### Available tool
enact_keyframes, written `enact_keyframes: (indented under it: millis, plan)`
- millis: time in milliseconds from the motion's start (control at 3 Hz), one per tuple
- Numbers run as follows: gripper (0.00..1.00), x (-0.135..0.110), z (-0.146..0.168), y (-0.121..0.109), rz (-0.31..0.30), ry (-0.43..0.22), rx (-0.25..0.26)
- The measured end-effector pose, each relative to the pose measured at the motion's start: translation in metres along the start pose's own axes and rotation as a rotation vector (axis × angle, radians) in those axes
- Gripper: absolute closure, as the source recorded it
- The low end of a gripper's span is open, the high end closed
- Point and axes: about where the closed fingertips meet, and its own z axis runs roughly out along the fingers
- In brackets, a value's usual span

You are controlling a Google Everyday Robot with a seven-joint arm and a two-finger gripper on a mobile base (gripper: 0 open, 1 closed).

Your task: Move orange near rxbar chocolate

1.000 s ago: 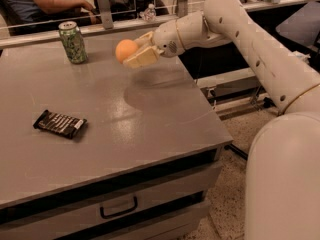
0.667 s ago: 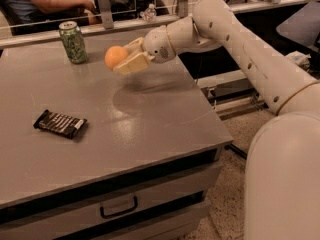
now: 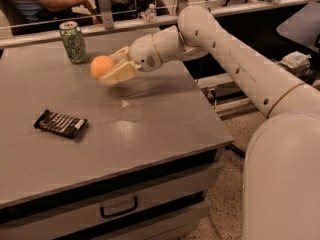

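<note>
Camera view has my gripper (image 3: 113, 68) pinching the orange (image 3: 101, 66) between its two pale fingers, over the back half of the surface (image 3: 160, 124) and just right of the green can (image 3: 73, 42) that stands near the middle of the back edge. I judge the pick-up done; what is left is the carry to the rxbar chocolate (image 3: 61, 124), which lies flat by the left edge well apart from the fruit, and the set-down beside it. My fingers cover the orange's right side, the bar's lettering is too small to read, and I cannot tell how high the fruit hangs.
</note>
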Motion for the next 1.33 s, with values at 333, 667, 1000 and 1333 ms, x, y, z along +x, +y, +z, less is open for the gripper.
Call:
enact_keyframes:
  millis: [333,667,1000,1333]
  plan:
    - [1.0,0.003,0.013,0.008,0.007,-0.003,-0.019]
    - [1.0,-0.005,0.026,0.023,-0.006,0.0,-0.051]
    - [1.0,-0.01,0.037,0.04,-0.032,0.021,-0.079]
    - [0.92,0.003,0.06,0.065,-0.052,0.068,-0.125]
